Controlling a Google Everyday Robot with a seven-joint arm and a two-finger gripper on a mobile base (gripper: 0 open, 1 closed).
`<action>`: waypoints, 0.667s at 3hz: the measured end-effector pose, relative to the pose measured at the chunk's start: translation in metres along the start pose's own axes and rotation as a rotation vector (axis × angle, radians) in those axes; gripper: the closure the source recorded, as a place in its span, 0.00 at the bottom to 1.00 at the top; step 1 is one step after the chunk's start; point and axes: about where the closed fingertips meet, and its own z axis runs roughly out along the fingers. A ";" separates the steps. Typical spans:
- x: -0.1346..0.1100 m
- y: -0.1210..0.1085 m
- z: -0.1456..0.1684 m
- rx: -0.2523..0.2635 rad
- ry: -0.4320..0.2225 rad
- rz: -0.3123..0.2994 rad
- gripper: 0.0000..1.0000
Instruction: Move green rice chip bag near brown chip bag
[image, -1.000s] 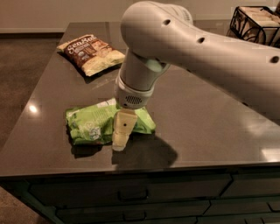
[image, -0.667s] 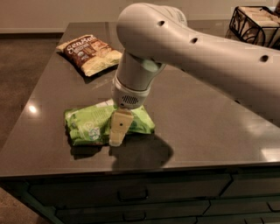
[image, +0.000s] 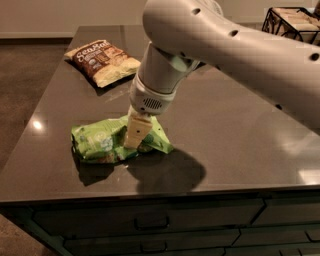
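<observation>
The green rice chip bag (image: 102, 141) lies crumpled on the dark countertop (image: 225, 125), near its front left. The brown chip bag (image: 102, 60) lies flat at the far left corner of the counter, well apart from the green bag. My gripper (image: 135, 134) hangs from the large white arm (image: 210, 40) and points down onto the middle of the green bag, touching its top. The arm hides part of the bag's far edge.
A black wire basket (image: 295, 20) stands at the far right corner of the counter. The counter's front edge (image: 150, 192) runs just below the green bag, with drawers (image: 150, 220) beneath it. The floor lies to the left.
My gripper has shifted a little to the left and toward the far side over the green bag. The green bag has barely moved. The brown bag has not moved.
</observation>
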 end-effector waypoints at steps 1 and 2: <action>0.004 -0.010 -0.016 0.020 -0.032 0.032 0.86; 0.005 -0.026 -0.032 0.047 -0.060 0.078 1.00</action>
